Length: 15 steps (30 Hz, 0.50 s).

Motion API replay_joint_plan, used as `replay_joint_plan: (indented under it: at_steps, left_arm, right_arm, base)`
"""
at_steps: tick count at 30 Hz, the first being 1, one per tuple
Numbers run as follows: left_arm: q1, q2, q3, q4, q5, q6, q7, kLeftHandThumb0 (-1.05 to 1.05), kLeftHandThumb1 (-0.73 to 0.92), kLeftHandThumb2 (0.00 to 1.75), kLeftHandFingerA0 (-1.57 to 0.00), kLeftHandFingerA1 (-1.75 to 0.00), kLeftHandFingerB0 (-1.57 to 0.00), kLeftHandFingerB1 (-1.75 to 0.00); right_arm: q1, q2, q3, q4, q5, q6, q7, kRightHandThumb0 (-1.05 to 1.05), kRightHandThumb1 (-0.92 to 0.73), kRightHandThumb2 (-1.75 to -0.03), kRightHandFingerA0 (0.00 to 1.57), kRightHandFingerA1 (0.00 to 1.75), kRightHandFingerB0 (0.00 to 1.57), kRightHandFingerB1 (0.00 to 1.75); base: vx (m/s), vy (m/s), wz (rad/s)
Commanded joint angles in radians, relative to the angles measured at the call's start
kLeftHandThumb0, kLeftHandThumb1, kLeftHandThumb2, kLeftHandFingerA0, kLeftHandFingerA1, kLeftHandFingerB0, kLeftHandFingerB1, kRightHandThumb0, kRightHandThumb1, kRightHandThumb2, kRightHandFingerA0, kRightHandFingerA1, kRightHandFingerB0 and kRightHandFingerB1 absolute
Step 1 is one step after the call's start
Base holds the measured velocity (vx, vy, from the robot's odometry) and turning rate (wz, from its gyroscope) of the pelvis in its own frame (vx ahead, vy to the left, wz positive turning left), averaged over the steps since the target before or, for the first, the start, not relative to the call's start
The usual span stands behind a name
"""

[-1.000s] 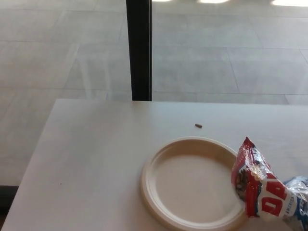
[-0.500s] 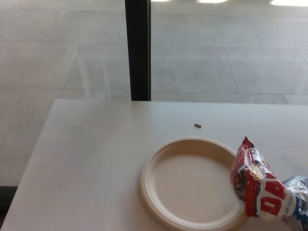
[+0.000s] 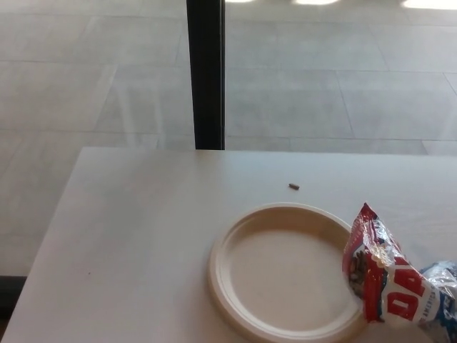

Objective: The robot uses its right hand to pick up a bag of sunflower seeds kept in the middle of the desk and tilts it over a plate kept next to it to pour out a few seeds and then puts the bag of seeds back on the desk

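Bag of sunflower seeds (image 3: 385, 275): a red, white and blue foil packet at the lower right of the head view, its crimped top corner raised and leaning over the right rim of the plate (image 3: 285, 214). Its lower end runs toward the bottom right corner of the view, so whether it rests on the desk (image 3: 143, 236) or is held up cannot be told. The plate, pale and round, lies just left of the bag and holds no seeds. A single dark seed (image 3: 294, 186) lies on the desk beyond the plate's far rim. Compared with the frames of half a second and one second ago, bag, plate and seed sit in the same places; only the view itself shifts very slightly. Neither robot hand appears, so the bag's position relative to the right hand, and that hand's opening, cannot be told. Behind the desk, a black post (image 3: 206, 71) stands against a grey tiled floor (image 3: 321, 93).
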Motion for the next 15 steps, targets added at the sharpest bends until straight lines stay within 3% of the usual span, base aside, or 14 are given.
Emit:
replay_joint_plan:
  at_steps: [1,4,5,6,12,13,14,15]
  left_arm:
    - [0.002,0.021,0.001,-0.001,-0.013,-0.015,0.005,-0.63,0.65,0.60,-0.45,-0.60,-0.44,-0.40]
    - [-0.001,0.021,0.000,0.000,-0.012,-0.022,0.001,-0.65,0.66,0.61,-0.45,-0.60,-0.43,-0.40]
    - [-0.001,0.022,0.000,0.000,-0.012,-0.022,0.000,-0.66,0.50,0.91,-0.42,-0.65,-0.36,-0.52]
    - [-0.002,0.023,-0.006,0.000,-0.005,-0.024,0.009,-0.67,0.66,0.60,-0.48,-0.59,-0.44,-0.40]
    - [0.000,0.024,-0.010,0.000,-0.006,-0.028,-0.003,-0.68,0.67,0.60,-0.47,-0.59,-0.41,-0.39]
    - [-0.004,0.024,-0.007,0.000,-0.011,-0.029,-0.006,-0.71,0.53,0.93,-0.46,-0.66,-0.34,-0.52]
    - [-0.004,0.024,-0.007,0.000,-0.011,-0.029,-0.006,-0.71,0.53,0.93,-0.46,-0.66,-0.34,-0.52]
    - [-0.003,0.023,-0.003,-0.001,-0.015,-0.027,-0.009,-0.70,0.65,0.60,-0.46,-0.58,-0.39,-0.39]
  right_arm:
    - [-0.042,0.013,0.012,0.048,-0.050,-0.026,-0.052,-0.93,-0.56,-0.93,0.00,0.04,0.00,0.11]
    - [-0.072,0.016,0.020,0.078,-0.066,-0.030,-0.067,-0.98,-0.58,-0.93,0.00,0.00,0.00,0.07]
    - [-0.080,0.015,0.023,0.083,-0.073,-0.029,-0.072,-0.98,-0.58,-0.92,0.00,0.00,0.00,0.07]
    - [-0.090,0.016,0.027,0.091,-0.084,-0.036,-0.082,-0.99,-0.59,-0.93,0.00,0.00,0.00,0.05]
    - [-0.116,0.029,0.038,0.105,-0.091,-0.025,-0.091,-0.99,-0.58,-0.92,0.00,0.00,0.00,0.06]
    - [-0.120,0.041,0.050,0.103,-0.103,-0.033,-0.101,-0.98,-0.57,-0.92,0.00,0.00,0.00,0.08]
    - [-0.120,0.041,0.050,0.104,-0.103,-0.034,-0.101,-0.98,-0.57,-0.92,0.00,0.00,0.00,0.08]
    - [-0.119,0.041,0.067,0.108,-0.121,-0.044,-0.101,-0.99,-0.57,-0.94,0.00,0.00,0.00,0.07]
  base:
    - [0.00,0.000,0.00]
    - [0.00,0.000,0.00]
    - [0.00,0.000,0.00]
    - [0.00,0.000,0.00]
    - [0.00,0.000,0.00]
    - [0.00,0.000,0.00]
    - [0.00,0.000,0.00]
    - [0.00,0.000,0.00]
